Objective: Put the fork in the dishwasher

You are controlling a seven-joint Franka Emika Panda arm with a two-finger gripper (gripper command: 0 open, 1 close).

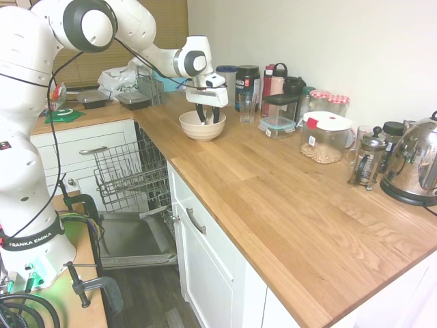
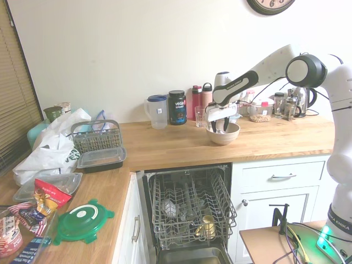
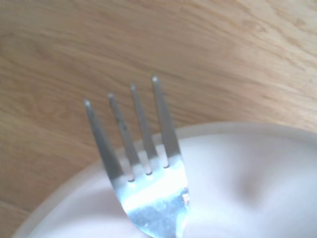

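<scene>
Here, claw [image 1: 211,115] in the cream bowl [image 1: 202,127], wide open, not clamped on the fork [image 3: 143,163], near the "VEGA SPORT" tub [image 2: 177,108].

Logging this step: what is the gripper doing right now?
Gripper: down in the cream ceramic bowl on the wooden counter; the slim silver metal fork shows in the wrist view, but the jaws are wide open.

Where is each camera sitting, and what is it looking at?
First exterior view: beside the robot's base, looking along the wooden counter; the white arm reaches in from the left, its tool dipped into the cream bowl.
Second exterior view: across the kitchen, facing the open dishwasher and the wall; the arm comes in from the right.
Wrist view: on the wrist, looking down at the fork over the bowl's rim; none of the robot shows.
Both exterior views share the bowl, tool and dishwasher rack.
</scene>
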